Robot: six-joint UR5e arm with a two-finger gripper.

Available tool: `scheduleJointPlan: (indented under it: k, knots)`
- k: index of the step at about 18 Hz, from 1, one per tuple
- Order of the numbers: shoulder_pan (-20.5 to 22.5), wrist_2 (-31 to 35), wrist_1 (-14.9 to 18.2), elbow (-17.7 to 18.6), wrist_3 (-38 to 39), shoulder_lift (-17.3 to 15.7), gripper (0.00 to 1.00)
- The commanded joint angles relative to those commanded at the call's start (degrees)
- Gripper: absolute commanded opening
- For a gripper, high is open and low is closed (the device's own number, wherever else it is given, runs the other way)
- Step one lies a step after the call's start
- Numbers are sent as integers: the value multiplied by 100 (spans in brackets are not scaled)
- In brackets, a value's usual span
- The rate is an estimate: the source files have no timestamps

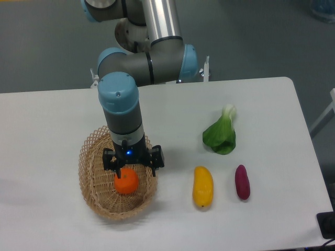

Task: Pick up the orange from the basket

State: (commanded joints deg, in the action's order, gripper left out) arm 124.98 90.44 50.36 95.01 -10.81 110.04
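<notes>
The orange [126, 182] sits inside the basket [93, 180] on the white bench [52, 115], directly at 6 o'clock from the end effector [127, 170], which hangs over it, with a clear gap between. Its fingers do not grip the fruit. At 3 o'clock lie a yellow fruit [202, 186], a purple vegetable [242, 182] and a leafy green [221, 134].

Layout on the counter [52, 115]. The basket [94, 201] sits toward the front left corner; the orange [126, 182] lies inside it, directly beneath the gripper [133, 168]. Right of the basket, near the front edge, lies the mango [203, 186], with the sweet potato [242, 182] just beyond it. The bok choy [221, 134] lies behind these two, toward the right edge.
</notes>
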Motion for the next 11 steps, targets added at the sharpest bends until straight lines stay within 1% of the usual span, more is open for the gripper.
scheduleJointPlan:
  k: [7,9,11]
  knots:
    - [18,0,0,44,0,0,100]
    - [26,0,-17,158,-9,-44,100]
    - [18,0,-44,254,-314,-44,100]
